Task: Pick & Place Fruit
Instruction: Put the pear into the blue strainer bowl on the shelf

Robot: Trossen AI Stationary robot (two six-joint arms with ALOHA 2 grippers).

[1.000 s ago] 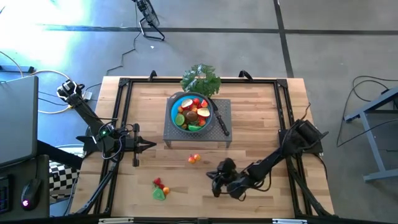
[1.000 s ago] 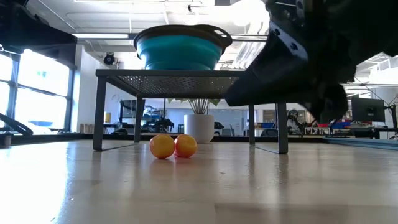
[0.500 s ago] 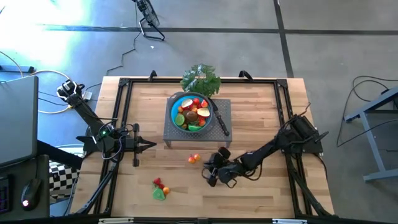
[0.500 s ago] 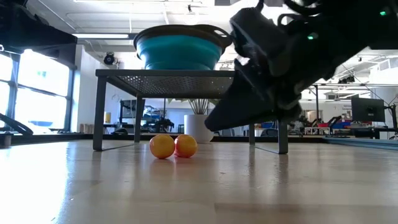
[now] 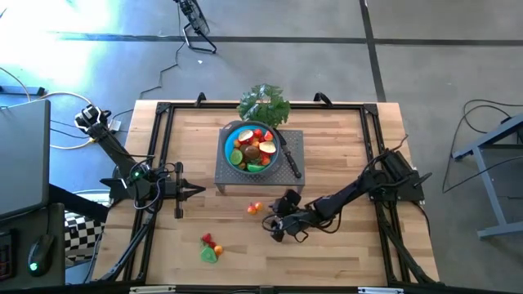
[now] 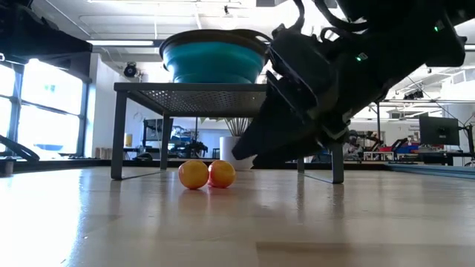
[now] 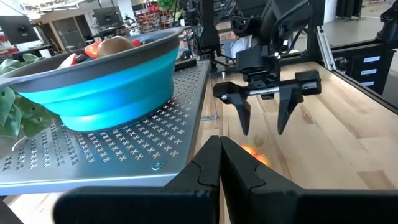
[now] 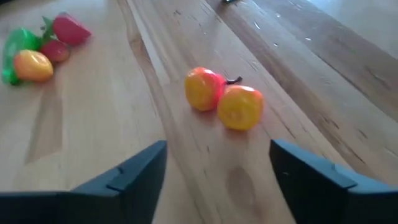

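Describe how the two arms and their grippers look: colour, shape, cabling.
Both arms are black, slim jointed links. The left gripper tapers to a point; a small green light glows on that arm. The right gripper has two flat, tapering black fingers hanging from a crossbar. Black cables loop along the right arm.

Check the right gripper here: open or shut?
Open. The right gripper shows two fingers spread apart in the left wrist view, and its own wrist view shows them wide on either side of the orange fruit pair, touching neither.
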